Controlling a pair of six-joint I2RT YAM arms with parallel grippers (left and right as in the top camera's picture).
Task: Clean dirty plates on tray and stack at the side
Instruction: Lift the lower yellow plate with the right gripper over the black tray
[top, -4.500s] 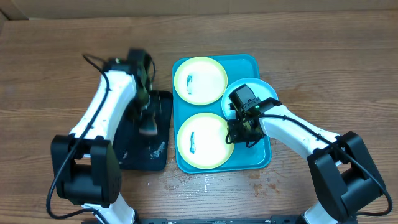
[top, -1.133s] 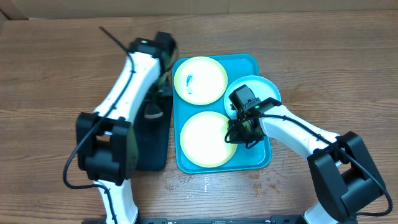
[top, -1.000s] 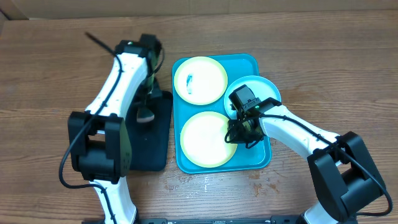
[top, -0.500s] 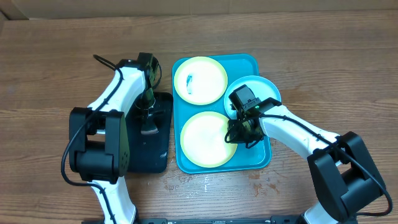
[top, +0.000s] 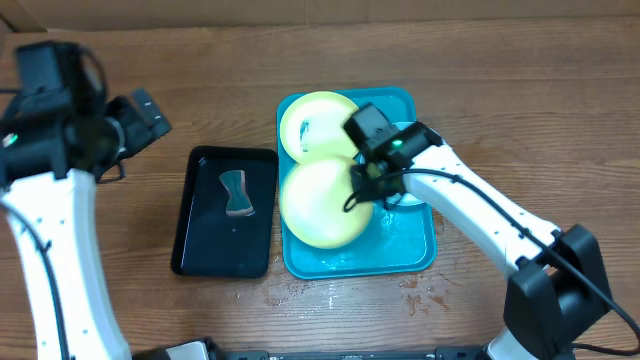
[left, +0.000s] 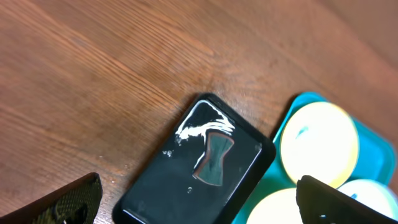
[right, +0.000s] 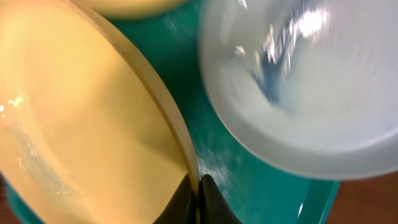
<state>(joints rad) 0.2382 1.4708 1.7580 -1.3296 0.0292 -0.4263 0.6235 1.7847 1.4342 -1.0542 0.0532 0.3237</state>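
with the right pincer (right: 198, 194) clamped on only the rim of a yellow-green plate (top: 318, 205), tilted pale face up over the tray (top: 420, 248): could slip or swing out of so thin a hold. might also clip the blue-rimmed plate (right: 298, 93) just beside, or the smeared plate (top: 315, 122) behind. no help from the left pincer (left: 202, 205), spread apart, well off over the desk (top: 500, 100).

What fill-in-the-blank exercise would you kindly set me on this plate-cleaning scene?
The right end effector pinches the rim of a tilted plate showing its pale ___ upper face.
The flat plate at the turquoise tray's far end bears a ___ smear.
The hourglass-shaped pad lies in the black tray, while the left end effector holds ___.
Missing: yellow, blue, nothing.
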